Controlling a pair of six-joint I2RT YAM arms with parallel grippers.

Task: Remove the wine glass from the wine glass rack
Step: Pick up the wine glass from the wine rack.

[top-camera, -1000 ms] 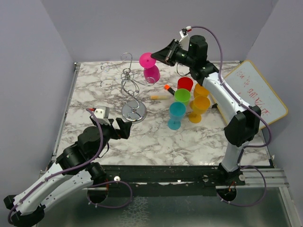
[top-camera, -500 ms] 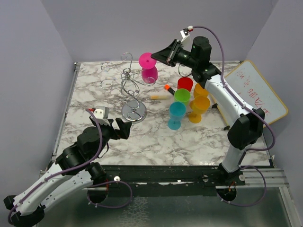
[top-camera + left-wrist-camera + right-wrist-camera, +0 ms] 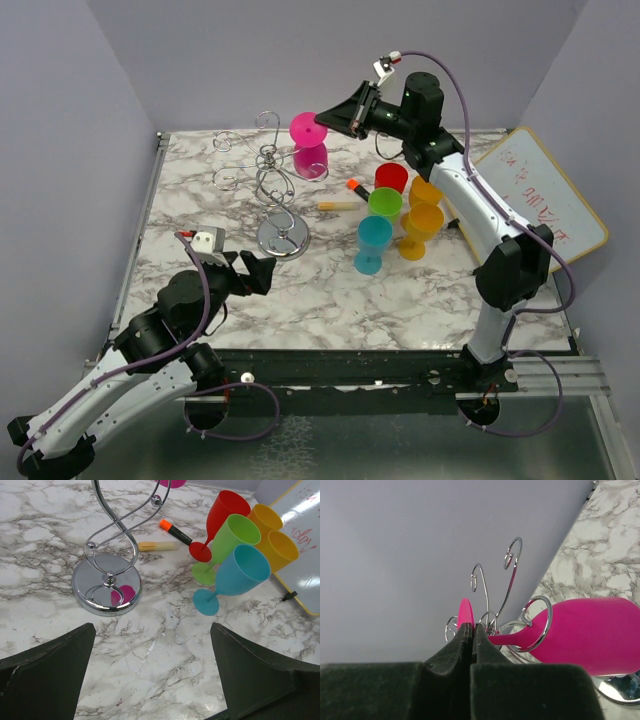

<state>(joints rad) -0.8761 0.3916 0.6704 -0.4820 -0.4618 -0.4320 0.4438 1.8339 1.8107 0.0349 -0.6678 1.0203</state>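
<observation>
**Desk:** Where is the pink glass [image 3: 311, 158] hanging?

**Photographer:** It is hanging foot-up and tilting on the right side of the chrome rack [image 3: 272, 185], toward the back of the marble bench [image 3: 190, 215]. In the right wrist view, its stem is passing through one of the rack's wire loops.

**Desk:** And the right gripper [image 3: 333, 118]?

**Photographer:** It is reaching in from the right, with its jaws pressing flat together on the rim of the glass's foot.

**Desk:** What is the left gripper [image 3: 256, 271] doing?

**Photographer:** It is hovering high over the near bench, its jaws standing wide apart and holding nothing. It is facing the rack's round base, well short of it.

**Desk:** Anything else showing?

**Photographer:** Five cups [image 3: 385, 205], red, green, blue and two orange, are clustering right of the rack. A marker [image 3: 354, 185] and a pale stick [image 3: 335, 205] are lying between the cups and the rack. A whiteboard [image 3: 555, 195] is sitting at the right edge.
</observation>
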